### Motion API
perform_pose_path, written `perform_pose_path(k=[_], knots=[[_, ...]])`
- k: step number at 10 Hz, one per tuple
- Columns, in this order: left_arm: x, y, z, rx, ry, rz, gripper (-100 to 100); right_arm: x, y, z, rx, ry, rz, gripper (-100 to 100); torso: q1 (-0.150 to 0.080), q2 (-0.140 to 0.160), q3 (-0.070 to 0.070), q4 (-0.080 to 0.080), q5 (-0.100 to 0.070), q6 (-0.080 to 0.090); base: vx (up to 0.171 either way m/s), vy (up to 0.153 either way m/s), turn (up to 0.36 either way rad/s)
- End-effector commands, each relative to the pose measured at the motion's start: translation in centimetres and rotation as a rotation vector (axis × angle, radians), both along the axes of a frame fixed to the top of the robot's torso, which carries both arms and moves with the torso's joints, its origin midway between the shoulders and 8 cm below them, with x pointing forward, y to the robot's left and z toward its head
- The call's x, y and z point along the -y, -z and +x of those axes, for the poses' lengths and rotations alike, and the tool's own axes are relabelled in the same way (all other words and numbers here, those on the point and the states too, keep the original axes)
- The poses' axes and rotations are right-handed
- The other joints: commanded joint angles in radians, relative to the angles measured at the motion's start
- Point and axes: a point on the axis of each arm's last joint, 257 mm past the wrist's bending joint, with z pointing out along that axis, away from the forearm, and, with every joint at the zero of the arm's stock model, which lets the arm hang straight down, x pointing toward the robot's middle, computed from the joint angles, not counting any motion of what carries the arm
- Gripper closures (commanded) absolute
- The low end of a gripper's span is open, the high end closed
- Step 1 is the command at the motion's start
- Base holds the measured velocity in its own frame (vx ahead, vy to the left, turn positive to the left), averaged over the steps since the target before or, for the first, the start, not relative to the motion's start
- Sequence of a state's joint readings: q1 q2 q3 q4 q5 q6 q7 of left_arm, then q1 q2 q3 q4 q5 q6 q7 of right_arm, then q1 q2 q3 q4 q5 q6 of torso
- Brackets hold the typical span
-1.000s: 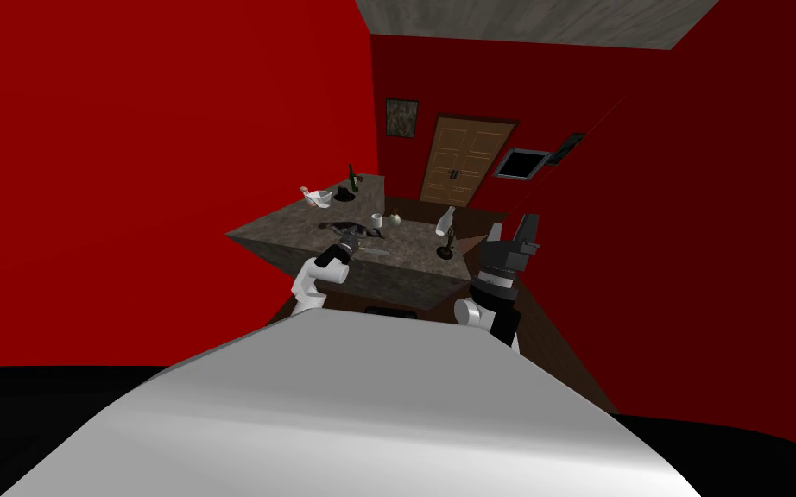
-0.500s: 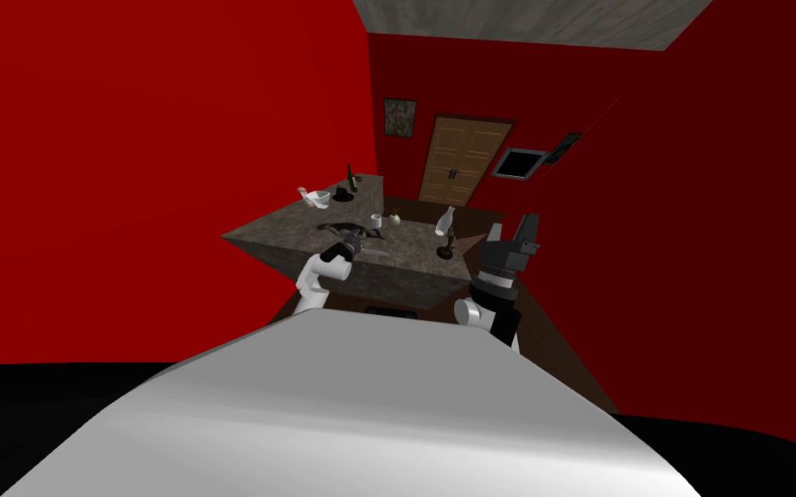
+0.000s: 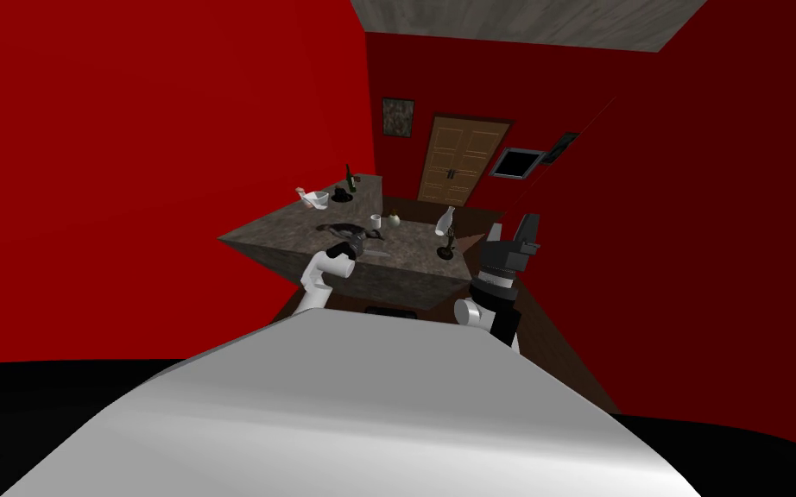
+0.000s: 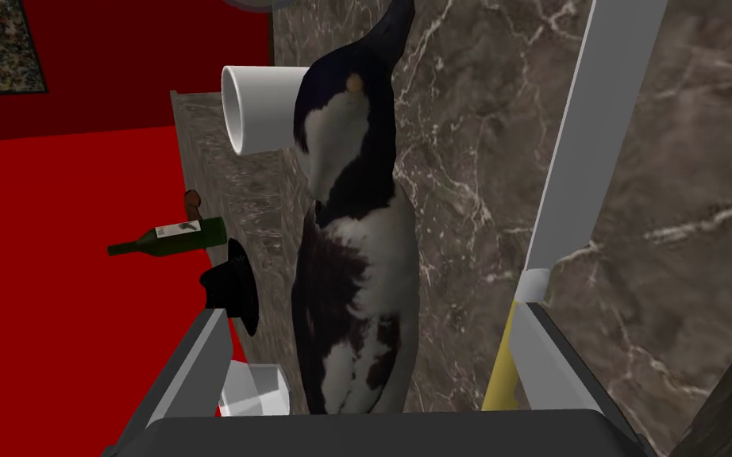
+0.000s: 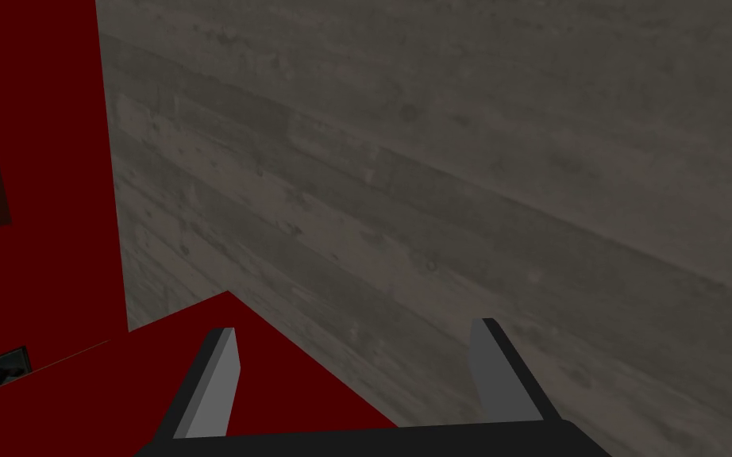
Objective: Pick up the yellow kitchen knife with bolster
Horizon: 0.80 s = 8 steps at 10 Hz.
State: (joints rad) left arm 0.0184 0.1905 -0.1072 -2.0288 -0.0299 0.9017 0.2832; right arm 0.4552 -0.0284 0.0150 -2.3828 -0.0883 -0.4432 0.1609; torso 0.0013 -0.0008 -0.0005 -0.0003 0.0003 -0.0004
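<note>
Since the earlier frames the left gripper [image 4: 372, 317] has eased a little lower toward the dark marbled counter [image 4: 674, 238]; the slight leftward drift of the whole head view is the camera's own. The fingers stand wide apart and hold nothing. The knife [image 4: 567, 190] lies flat on the counter. Its grey blade runs away from the hand, the pale bolster sits at the tip of one finger, and the yellow handle lies just inside that finger, partly hidden by it. A black-and-white figure [image 4: 356, 238] lies between the fingers alongside the knife, nearer the middle of the gap than the handle. Beyond it are a white cup [image 4: 257, 107] and a green bottle [image 4: 174, 236]. The right gripper [image 5: 356, 327] is raised beside the counter, fingers apart, idle. Step in hand: final approach, grasp not yet made. The next move appears to call for a sideways shift to centre the handle and clear the figure — then descent and closing behind the bolster. Closing as aligned would likely catch the figure.
</note>
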Motion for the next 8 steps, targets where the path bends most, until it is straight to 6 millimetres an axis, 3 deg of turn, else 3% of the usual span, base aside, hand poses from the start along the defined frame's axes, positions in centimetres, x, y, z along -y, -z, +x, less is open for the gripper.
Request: perform_pose_path(k=[1, 8], knots=[[0.1, 0.6, -0.3, -0.032, -0.001, 0.0, -100, 0.0, 0.0, 0.0, 0.0, 0.0, 0.0, 0, 0.0, 0.0, 0.0, 0.0, 0.0, 0.0, 0.009, 0.021, -0.02], [1.2, 3.7, -1.0, -0.195, 0.008, 0.012, -100, 0.0, 0.0, 0.0, 0.0, 0.0, 0.0, 0, 0.001, 0.0, 0.0, 0.0, 0.0, 0.0, 0.011, 0.024, -0.026]])
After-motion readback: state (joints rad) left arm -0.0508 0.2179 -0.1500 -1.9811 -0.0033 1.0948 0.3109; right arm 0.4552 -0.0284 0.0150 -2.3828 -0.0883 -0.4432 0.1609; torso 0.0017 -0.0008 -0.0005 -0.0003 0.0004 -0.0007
